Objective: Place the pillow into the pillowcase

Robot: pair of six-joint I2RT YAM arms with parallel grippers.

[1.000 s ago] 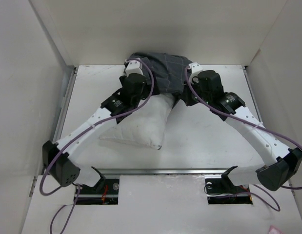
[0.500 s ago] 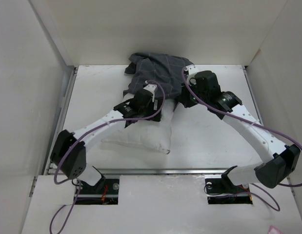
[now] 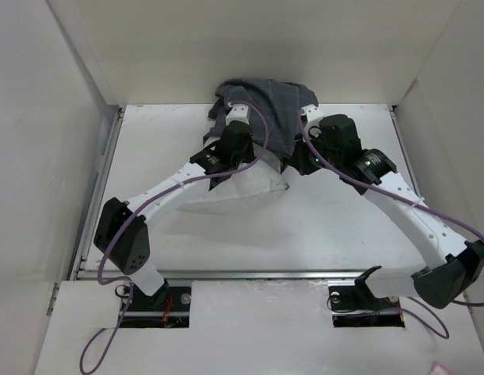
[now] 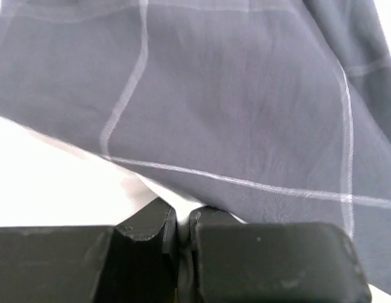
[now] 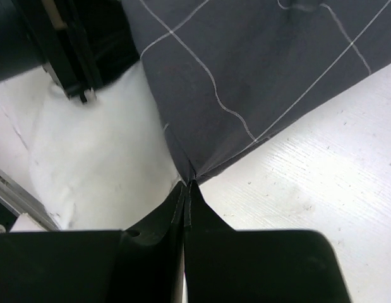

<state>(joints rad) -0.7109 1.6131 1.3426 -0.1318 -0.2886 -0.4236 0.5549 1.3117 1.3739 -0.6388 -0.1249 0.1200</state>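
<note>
Grey pillowcase (image 3: 277, 101) | white pillow (image 3: 253, 187) partly inside | left gripper (image 4: 182, 221) clamped on the pillow, right gripper (image 5: 186, 189) clamped on the pillowcase's hem

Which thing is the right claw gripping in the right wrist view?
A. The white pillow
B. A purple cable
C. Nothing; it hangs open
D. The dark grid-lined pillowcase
D: the right claw is shut with a fold of the pillowcase running down between its tips, while the pillow lies beside it, not pinched.
</note>
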